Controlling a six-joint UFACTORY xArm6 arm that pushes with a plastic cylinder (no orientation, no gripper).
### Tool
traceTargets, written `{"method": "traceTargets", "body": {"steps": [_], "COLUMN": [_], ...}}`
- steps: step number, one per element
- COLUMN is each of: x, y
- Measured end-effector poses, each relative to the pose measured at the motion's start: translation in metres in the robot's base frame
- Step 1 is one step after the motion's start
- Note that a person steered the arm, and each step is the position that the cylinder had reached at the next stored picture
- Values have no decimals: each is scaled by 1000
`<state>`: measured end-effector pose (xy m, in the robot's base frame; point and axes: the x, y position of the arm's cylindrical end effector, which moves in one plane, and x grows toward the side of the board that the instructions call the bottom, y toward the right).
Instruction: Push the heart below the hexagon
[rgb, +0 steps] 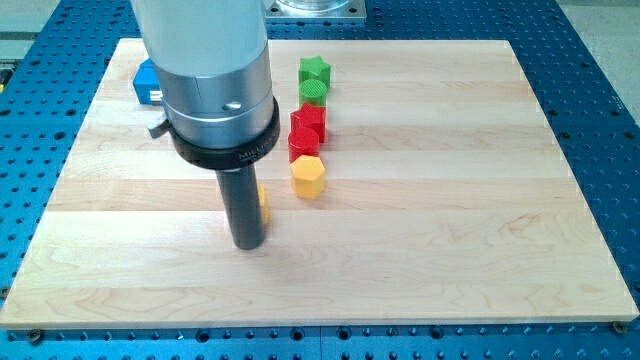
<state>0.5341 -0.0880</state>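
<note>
My tip (247, 243) (a bare rod, nothing held) touches the mostly hidden yellow block (262, 203), presumably the heart, at eight o'clock of the yellow hexagon (308, 176). Light, rigid, slippery; push its left flank.

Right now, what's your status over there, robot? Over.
My tip down on the board, against a mostly hidden yellow block, shape unclear. Yellow hexagon to the view's right, apart. Red blocks stacked above hexagon; path below it open.
</note>
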Motion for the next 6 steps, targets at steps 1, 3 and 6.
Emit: {"method": "traceTargets", "body": {"steps": [1,3,6], "x": [-42,-51,-20], "y": [-38,20,-3]}}
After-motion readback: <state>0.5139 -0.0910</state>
